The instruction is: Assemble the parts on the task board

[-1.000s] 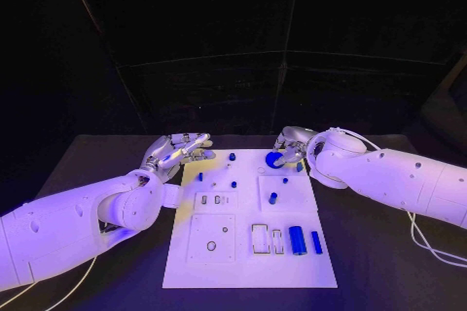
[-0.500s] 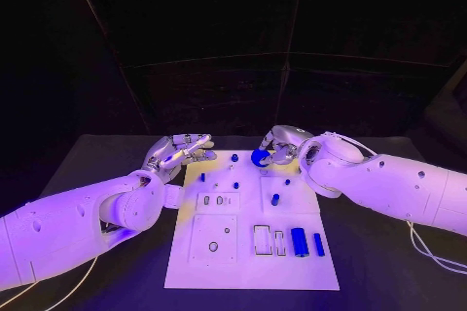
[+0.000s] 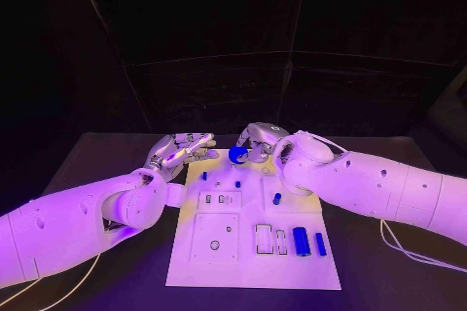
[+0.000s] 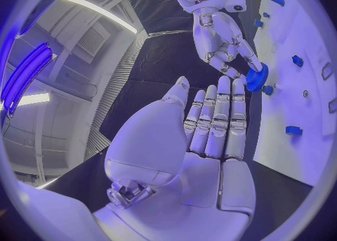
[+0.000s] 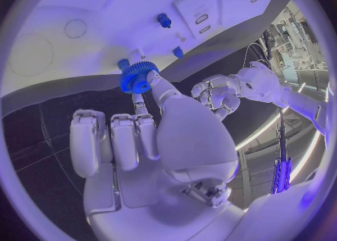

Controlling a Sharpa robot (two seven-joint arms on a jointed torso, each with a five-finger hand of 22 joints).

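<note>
At the upper middle of the head view, just above the far edge of the task board (image 3: 292, 270): the right hand (image 3: 255, 141) pinching a blue gear (image 3: 237, 154) between thumb and a finger, other fingers curled beside it. In the right wrist view, the same gear (image 5: 138, 76) held toothed and upright at the fingertips, over the board's edge, apparently not yet seated on anything. To the left of it, over the dark desk (image 3: 389, 257) at the board's upper-left corner: the left hand (image 3: 181, 151), released, fingers straight and together, nothing in it; palm bare in the left wrist view (image 4: 204, 140), fingertips close to the gear (image 4: 257, 77) but whether touching, impossible to tell.

Judged as early to midway. Already standing in the board's upper half: several small blue pegs (image 3: 237, 184). Lying loose at the lower right of the board, apparently unplaced: a thick blue cylinder (image 3: 301, 241) and a thinner blue bar (image 3: 320, 243), with open rectangular slots (image 3: 262, 237) just beside them. Left to do, by this reading: gear onto its post, then the two loose pieces into their places. Empty recesses on the lower-left plate also unfilled.
</note>
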